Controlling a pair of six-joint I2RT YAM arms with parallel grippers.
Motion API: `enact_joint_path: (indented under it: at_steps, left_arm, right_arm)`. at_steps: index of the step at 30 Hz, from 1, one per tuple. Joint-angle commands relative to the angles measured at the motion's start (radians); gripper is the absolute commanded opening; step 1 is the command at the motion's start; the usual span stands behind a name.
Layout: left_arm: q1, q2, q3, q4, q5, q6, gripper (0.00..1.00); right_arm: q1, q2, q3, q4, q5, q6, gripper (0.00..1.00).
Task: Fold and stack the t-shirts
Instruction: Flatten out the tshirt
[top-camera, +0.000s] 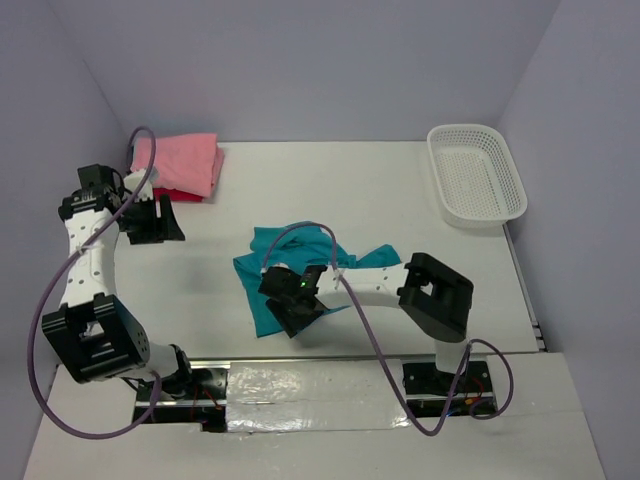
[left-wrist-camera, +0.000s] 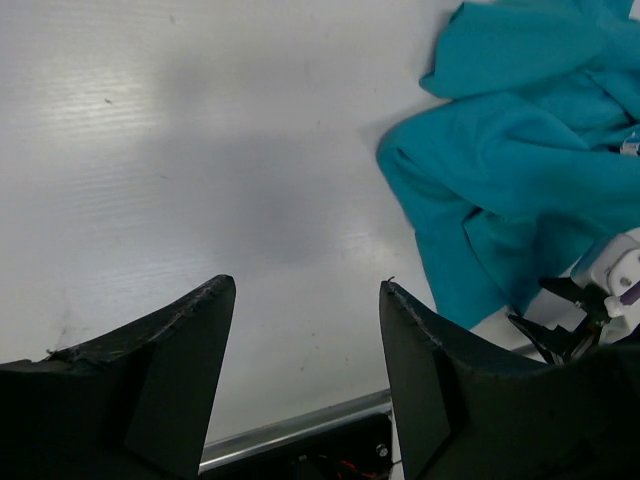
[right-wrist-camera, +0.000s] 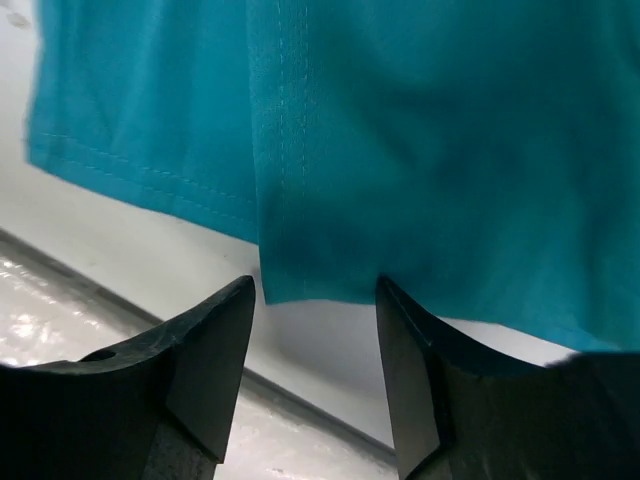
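Item 1. Teal-blue t-shirt (top-camera: 262, 258): lies rumpled and unfolded on the white worktop (top-camera: 350, 185), near its front edge, between the two arms. A hemmed edge faces the front rail, as the right wrist view shows.

Item 2. Salmon pink t-shirt (top-camera: 186, 160): folded, at the far left corner of the worktop, lying on top of item 3.

Item 3. Crimson red t-shirt (top-camera: 182, 193): under the pink one, only its near edge showing.

Item 4. White lattice basket (top-camera: 477, 220): far right corner, well apart from all three shirts.

Item 5. Left tool (left-wrist-camera: 305, 283): fingers apart, nothing between them. It hangs over bare worktop at the left, between the pink-and-red stack and the teal-blue shirt, touching neither.

Item 6. Right tool (right-wrist-camera: 315, 281): fingers apart, not clamped on anything. It sits low over the near part of the teal-blue shirt, with the shirt's hem just beyond the fingertips (right-wrist-camera: 240, 300).
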Motion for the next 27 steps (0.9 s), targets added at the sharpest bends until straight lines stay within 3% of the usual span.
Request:
enact_joint_path:
  at_steps: [1, 6, 8, 9, 12, 13, 16, 21, 24, 27]
  left_arm:
    - [-0.01, -0.076, -0.058, -0.033, 0.059, -0.005, 0.71]
    - [-0.011, -0.096, -0.065, -0.036, 0.027, 0.016, 0.71]
    - [-0.011, -0.095, -0.067, -0.036, 0.03, 0.022, 0.7]
    - [-0.011, -0.093, -0.072, -0.033, 0.033, 0.024, 0.7]
    - [-0.019, -0.084, -0.085, -0.038, 0.067, 0.033, 0.7]
    - [-0.025, -0.081, -0.088, -0.041, 0.075, 0.036, 0.69]
    - [-0.109, -0.066, -0.082, -0.036, 0.032, 0.038, 0.69]
    - [-0.341, 0.006, -0.042, -0.016, -0.002, -0.004, 0.7]
    - [-0.372, 0.096, -0.056, -0.006, 0.07, -0.085, 0.7]
    - [-0.372, 0.147, -0.131, 0.065, 0.121, -0.183, 0.71]
  right_arm:
    - [-0.002, 0.004, 0.045, 0.056, -0.02, -0.007, 0.61]
    - [-0.001, 0.055, 0.042, 0.066, -0.029, 0.001, 0.6]
    - [-0.002, 0.073, 0.032, 0.07, -0.02, 0.007, 0.47]
    - [-0.004, 0.076, 0.021, 0.066, -0.012, 0.012, 0.32]
    - [-0.001, 0.07, 0.004, 0.056, 0.003, 0.015, 0.11]
    - [-0.004, 0.064, 0.002, 0.053, 0.006, 0.015, 0.0]
    - [-0.01, 0.03, 0.018, 0.024, 0.026, 0.006, 0.0]
    - [-0.062, -0.051, 0.125, -0.019, -0.041, -0.034, 0.0]
    - [-0.16, -0.106, 0.138, 0.014, -0.158, -0.025, 0.0]
    - [-0.303, -0.178, 0.041, 0.117, -0.286, 0.007, 0.0]
